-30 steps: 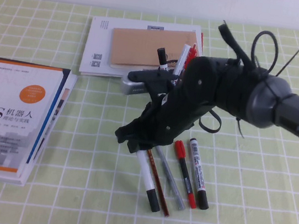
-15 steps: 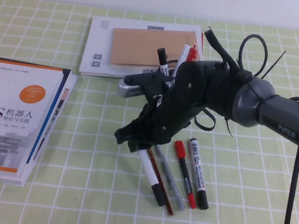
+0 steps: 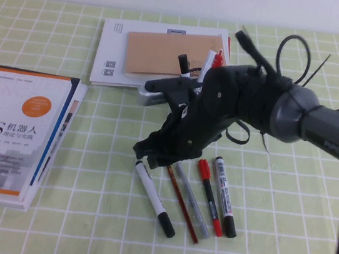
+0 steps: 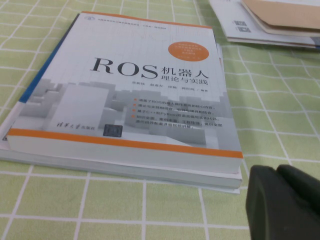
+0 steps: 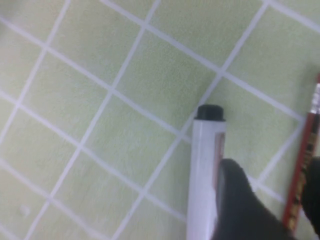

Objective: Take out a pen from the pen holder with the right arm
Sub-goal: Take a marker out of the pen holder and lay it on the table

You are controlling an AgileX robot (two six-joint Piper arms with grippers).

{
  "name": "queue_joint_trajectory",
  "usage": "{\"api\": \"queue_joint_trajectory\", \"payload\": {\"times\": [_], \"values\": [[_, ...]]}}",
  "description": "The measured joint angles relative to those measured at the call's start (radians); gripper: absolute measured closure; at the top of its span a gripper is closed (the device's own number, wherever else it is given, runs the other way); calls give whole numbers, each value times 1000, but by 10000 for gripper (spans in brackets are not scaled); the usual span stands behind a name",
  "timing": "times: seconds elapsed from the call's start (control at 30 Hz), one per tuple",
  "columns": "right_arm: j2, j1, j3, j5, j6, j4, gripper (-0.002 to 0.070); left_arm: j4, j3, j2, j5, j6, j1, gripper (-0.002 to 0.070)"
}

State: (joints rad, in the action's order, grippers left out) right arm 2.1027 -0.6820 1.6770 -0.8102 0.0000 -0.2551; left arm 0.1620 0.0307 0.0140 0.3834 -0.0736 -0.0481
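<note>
A white pen with a black cap (image 3: 154,197) lies flat on the green checked cloth, at the left of a row of pens. My right gripper (image 3: 147,157) hovers just over its upper end, open, with nothing between its fingers. In the right wrist view the white pen (image 5: 202,165) lies beside one finger (image 5: 239,202), outside the gap of the right gripper (image 5: 275,194). The pen holder (image 3: 151,95) is mostly hidden behind the arm, and two pens (image 3: 182,66) stick up from it. My left gripper (image 4: 282,200) rests low beside the ROS book, fingers together.
A brown pencil (image 3: 181,206), a grey pen (image 3: 192,200), a red pen (image 3: 209,196) and a black marker (image 3: 226,197) lie right of the white pen. The ROS book (image 3: 11,133) sits at the left. A white booklet with a brown notebook (image 3: 164,50) lies behind the holder.
The right gripper has opened and let go of the white pen, which dropped from a tilted hold to lie flat on the cloth. The arm lifted slightly.
</note>
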Motion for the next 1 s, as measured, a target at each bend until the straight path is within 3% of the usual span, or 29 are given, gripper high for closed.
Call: {"api": "queue_joint_trajectory", "payload": {"times": [0.1, 0.27, 0.37, 0.73, 1.0], "values": [[-86, -2, -51, 8, 0, 24, 456, 0, 0, 0, 0, 0, 0, 683], [-323, -6, -219, 39, 0, 59, 629, 0, 0, 0, 0, 0, 0, 683], [-479, -9, -331, 39, -12, 102, 670, 0, 0, 0, 0, 0, 0, 683], [-956, -9, -661, -14, -14, 149, 688, 0, 0, 0, 0, 0, 0, 683], [-1053, -9, -703, -196, -16, 117, 688, 0, 0, 0, 0, 0, 0, 683]]}}
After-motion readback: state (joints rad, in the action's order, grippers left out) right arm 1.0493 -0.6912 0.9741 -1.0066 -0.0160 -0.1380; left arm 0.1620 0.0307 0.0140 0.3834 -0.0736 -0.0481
